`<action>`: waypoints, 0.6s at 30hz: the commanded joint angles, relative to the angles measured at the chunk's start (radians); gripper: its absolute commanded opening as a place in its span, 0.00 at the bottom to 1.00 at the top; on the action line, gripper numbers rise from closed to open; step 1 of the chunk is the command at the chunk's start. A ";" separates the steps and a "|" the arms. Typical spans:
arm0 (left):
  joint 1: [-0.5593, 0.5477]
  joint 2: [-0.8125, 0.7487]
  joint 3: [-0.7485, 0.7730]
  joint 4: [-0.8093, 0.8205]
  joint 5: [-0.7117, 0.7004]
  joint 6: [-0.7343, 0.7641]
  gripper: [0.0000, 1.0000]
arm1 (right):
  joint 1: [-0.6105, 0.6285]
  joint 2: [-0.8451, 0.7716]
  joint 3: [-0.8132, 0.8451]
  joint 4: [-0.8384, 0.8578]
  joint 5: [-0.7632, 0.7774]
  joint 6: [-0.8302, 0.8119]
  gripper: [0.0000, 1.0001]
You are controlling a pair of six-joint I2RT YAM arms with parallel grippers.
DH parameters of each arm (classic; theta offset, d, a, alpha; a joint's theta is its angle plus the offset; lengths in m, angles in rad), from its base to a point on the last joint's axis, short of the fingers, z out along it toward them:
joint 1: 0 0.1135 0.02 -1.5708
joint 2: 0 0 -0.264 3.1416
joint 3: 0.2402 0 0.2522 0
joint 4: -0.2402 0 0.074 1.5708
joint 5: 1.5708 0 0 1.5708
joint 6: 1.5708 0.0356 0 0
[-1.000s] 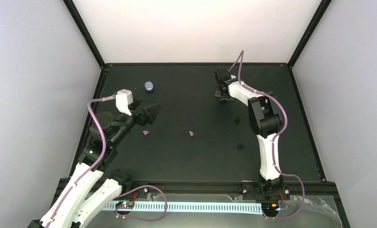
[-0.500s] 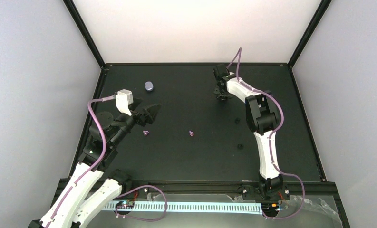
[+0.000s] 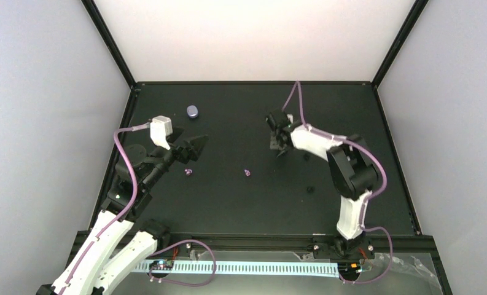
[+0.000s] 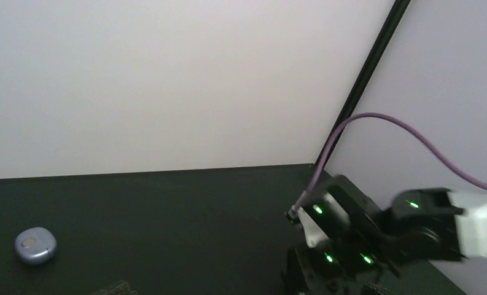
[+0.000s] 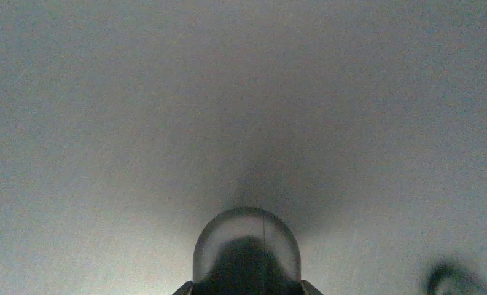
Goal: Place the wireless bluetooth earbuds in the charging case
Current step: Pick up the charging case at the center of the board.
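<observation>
The lavender charging case (image 3: 193, 111) lies with its lid down at the far left of the black mat, also seen as the case (image 4: 37, 245) in the left wrist view. Two tiny purple earbuds lie apart on the mat: one earbud (image 3: 188, 172) just near of my left gripper (image 3: 191, 136), the other earbud (image 3: 247, 173) mid-table. The left gripper hangs open and empty. My right gripper (image 3: 279, 142) hovers low, right of centre. A rounded translucent thing with a dark core (image 5: 247, 252) fills the bottom of its wrist view; whether it is gripped does not show.
Two small black objects lie on the mat near the right arm, one (image 3: 306, 157) beside its forearm and one (image 3: 310, 189) nearer the front. The right arm's wrist (image 4: 376, 233) shows green lights. Black frame posts rise at the mat's far corners.
The right arm has swung from the far side toward the middle of the mat, its wrist turning. The left arm, the case and both earbuds have stayed put.
</observation>
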 commanded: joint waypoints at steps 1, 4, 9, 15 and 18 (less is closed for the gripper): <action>-0.010 0.006 0.007 0.019 0.023 0.005 0.99 | 0.113 -0.195 -0.184 0.065 0.011 -0.006 0.38; -0.010 0.008 0.007 0.019 0.024 0.005 0.99 | 0.178 -0.281 -0.276 0.047 0.004 -0.036 0.38; -0.010 0.013 0.007 0.019 0.027 0.009 0.99 | 0.278 -0.342 -0.335 -0.030 0.019 -0.106 0.38; -0.010 0.035 0.009 0.019 0.030 0.011 0.99 | 0.400 -0.332 -0.350 -0.064 -0.009 -0.156 0.39; -0.010 0.042 0.008 0.019 0.030 0.015 0.99 | 0.435 -0.301 -0.349 -0.061 -0.016 -0.155 0.39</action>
